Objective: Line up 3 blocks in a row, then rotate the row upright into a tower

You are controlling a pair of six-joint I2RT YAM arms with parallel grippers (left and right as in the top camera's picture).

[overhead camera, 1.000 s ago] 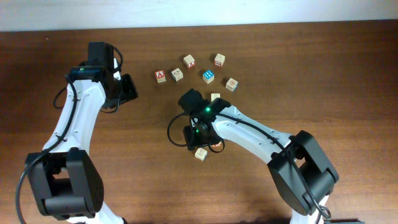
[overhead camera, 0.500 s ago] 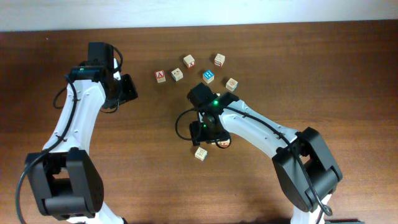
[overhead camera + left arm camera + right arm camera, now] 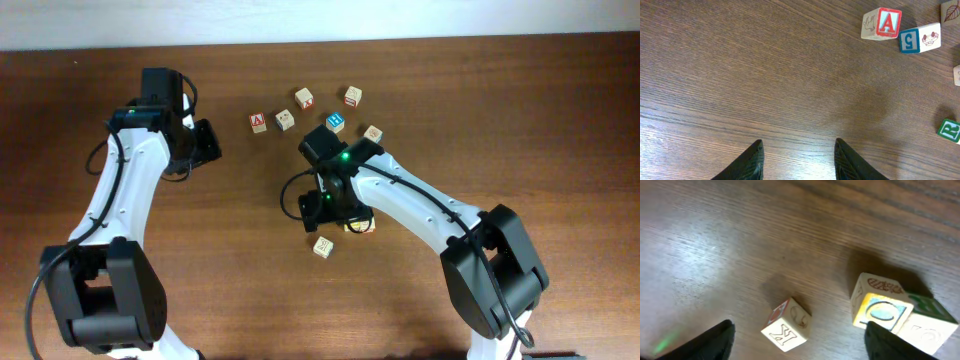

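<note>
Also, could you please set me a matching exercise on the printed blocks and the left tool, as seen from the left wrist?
Things:
1. A block
2. 5 block
3. R block
4. left tool

Colour or state:
a. green printed face
b. open, nothing between its fingers
c. red printed face
d. blue printed face

Pairs: 1-c, 2-d, 3-a, 4-b.
</note>
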